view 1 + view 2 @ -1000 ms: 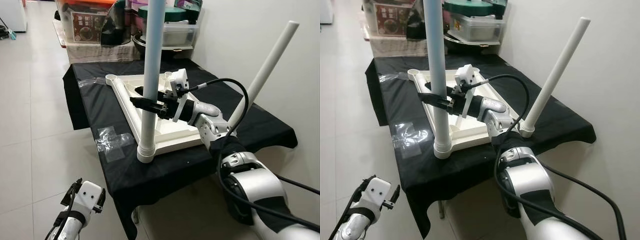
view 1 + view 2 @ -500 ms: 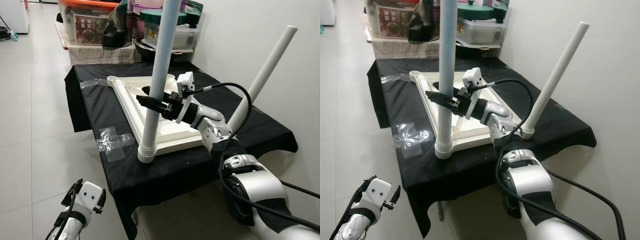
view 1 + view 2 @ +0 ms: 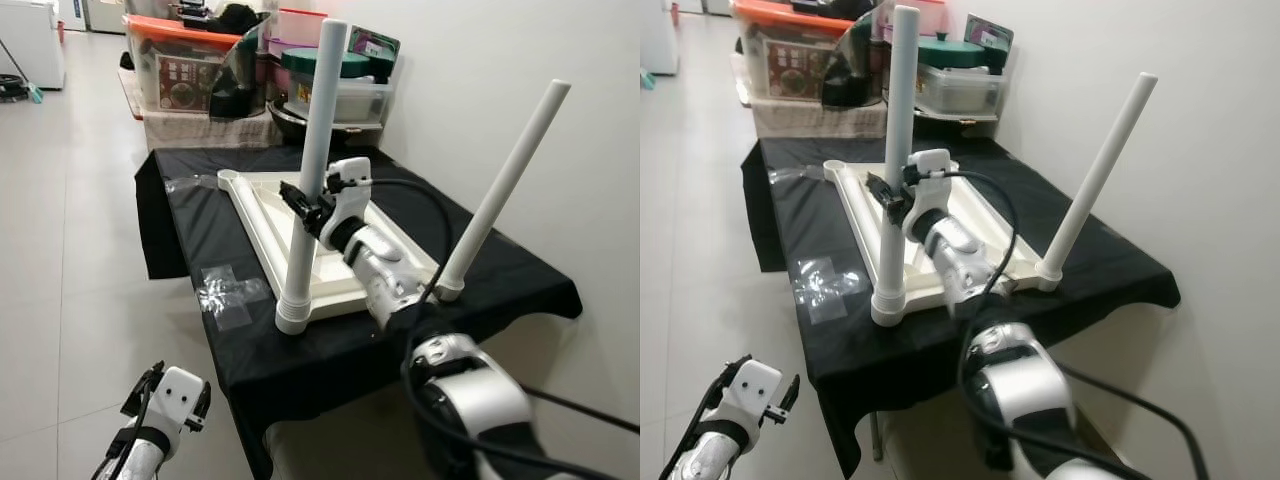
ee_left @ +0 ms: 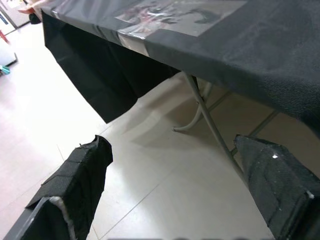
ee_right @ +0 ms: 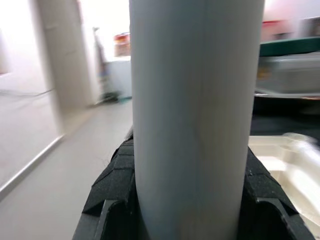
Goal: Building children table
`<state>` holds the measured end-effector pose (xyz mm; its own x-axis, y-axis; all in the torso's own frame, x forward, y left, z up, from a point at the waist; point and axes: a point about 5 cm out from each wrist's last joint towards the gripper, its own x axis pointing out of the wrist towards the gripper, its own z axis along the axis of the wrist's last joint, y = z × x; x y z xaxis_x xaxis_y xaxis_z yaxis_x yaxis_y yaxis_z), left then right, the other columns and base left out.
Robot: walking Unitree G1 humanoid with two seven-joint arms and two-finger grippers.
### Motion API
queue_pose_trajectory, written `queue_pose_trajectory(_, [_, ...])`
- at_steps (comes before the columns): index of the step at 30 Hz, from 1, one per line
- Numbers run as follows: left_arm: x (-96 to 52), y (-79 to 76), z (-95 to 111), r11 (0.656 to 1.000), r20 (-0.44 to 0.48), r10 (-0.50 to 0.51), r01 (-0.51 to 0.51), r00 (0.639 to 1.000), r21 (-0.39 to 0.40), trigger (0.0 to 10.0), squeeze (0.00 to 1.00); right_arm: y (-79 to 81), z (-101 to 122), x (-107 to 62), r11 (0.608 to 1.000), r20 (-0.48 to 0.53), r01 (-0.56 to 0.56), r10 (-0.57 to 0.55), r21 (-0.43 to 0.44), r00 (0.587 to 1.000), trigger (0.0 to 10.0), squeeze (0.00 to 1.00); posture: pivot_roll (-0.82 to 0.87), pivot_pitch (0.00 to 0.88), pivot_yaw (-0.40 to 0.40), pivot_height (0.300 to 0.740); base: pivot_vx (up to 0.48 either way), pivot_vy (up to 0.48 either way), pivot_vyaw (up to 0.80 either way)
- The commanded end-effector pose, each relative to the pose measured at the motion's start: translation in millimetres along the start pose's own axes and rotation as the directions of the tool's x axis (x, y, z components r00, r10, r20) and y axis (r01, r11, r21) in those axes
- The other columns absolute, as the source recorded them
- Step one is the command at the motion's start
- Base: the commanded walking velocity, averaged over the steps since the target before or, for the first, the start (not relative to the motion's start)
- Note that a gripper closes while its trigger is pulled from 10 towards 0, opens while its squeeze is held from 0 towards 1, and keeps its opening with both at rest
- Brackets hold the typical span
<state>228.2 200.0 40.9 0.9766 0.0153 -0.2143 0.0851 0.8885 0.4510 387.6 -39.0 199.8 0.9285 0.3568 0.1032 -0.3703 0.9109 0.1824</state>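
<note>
A white children's table top lies upside down on a black-clothed table. Two white legs stand in its corner sockets. My right gripper is shut on the near-left leg at about mid-height. In the right wrist view that leg sits between the black fingers. The second leg leans at the right corner, untouched. My left gripper is held beside the table, about level with its surface, open with nothing between its fingers.
A bare socket sits at the far-left corner of the table top. Clear tape patches lie on the cloth. Storage boxes and lidded tubs are stacked behind the table. A wall runs on the right, tiled floor on the left.
The head view has pulled back, and the held leg's top end has come into view. My right arm has swung round to the near side, still shut on the leg. The left arm stays as before.
</note>
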Motion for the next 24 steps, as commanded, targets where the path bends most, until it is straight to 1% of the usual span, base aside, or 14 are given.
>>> queue_pose_trajectory(1, [1.0,-2.6,0,1.000,-0.001,-0.011,0.011,1.000,0.003,10.0,0.00,-9.6,-75,-26.8,0.992,-0.317,0.124,-0.116,0.005,0.941,0.0,0.00,0.11,0.000,-0.144,0.740,0.000,0.000,0.00])
queue_pose_trajectory(3, [1.5,-3.0,0,1.000,0.000,-0.013,0.013,1.000,0.003,10.0,0.00,-2.2,-78,-29.1,0.989,-0.317,0.146,-0.135,0.008,0.939,0.0,0.00,0.11,0.000,-0.145,0.740,0.000,0.000,0.00])
queue_pose_trajectory(4, [1.5,-3.0,0,1.000,0.000,-0.013,0.013,1.000,0.003,10.0,0.00,-2.2,-78,-29.1,0.989,-0.317,0.146,-0.135,0.008,0.939,0.0,0.00,0.11,0.000,-0.145,0.740,0.000,0.000,0.00])
queue_pose_trajectory(6, [1.5,-2.8,0,1.000,0.000,-0.013,0.013,1.000,0.004,10.0,0.00,0.3,-78,-30.2,0.982,-0.312,0.187,-0.174,0.010,0.934,0.0,0.00,0.11,0.000,-0.145,0.740,0.000,0.000,0.00])
queue_pose_trajectory(8, [1.5,-2.4,0,1.000,-0.001,-0.009,0.009,1.000,0.003,10.0,0.00,-0.4,-76,-30.1,0.979,-0.308,0.201,-0.190,0.006,0.932,0.0,0.00,0.11,0.000,-0.148,0.740,0.000,0.000,0.00])
queue_pose_trajectory(10, [1.5,-1.7,-1,1.000,-0.003,-0.003,0.003,1.000,0.001,10.0,0.00,-3.6,-71,-29.8,0.973,-0.287,0.231,-0.226,-0.019,0.931,0.0,0.00,0.11,0.000,-0.152,0.740,0.000,0.000,0.00])
queue_pose_trajectory(13, [1.3,-2.2,-2,1.000,-0.006,0.001,-0.001,1.000,-0.001,10.0,0.00,-4.0,-67,-30.5,0.966,-0.272,0.255,-0.256,-0.040,0.928,0.0,0.00,0.11,0.000,-0.154,0.740,0.000,0.000,0.00])
queue_pose_trajectory(19, [1.7,-5.2,-1,1.000,-0.006,-0.001,0.001,1.000,-0.008,10.0,0.00,1.4,-58,-31.9,0.961,-0.226,0.271,-0.275,-0.053,0.934,0.0,0.00,0.11,0.000,-0.148,0.740,0.000,0.000,0.00])
queue_pose_trajectory(21, [1.7,-5.2,-1,1.000,-0.006,-0.001,0.001,1.000,-0.008,10.0,0.00,1.5,-58,-32.1,0.961,-0.226,0.272,-0.277,-0.053,0.934,0.0,0.00,0.11,0.000,-0.148,0.740,0.000,0.000,0.00])
queue_pose_trajectory(24, [2.3,-3.6,-1,1.000,-0.006,0.000,0.000,1.000,-0.005,10.0,0.00,1.9,-55,-33.5,0.960,-0.199,0.272,-0.278,-0.057,0.940,0.0,0.00,0.11,0.000,-0.147,0.740,0.000,0.000,0.00])
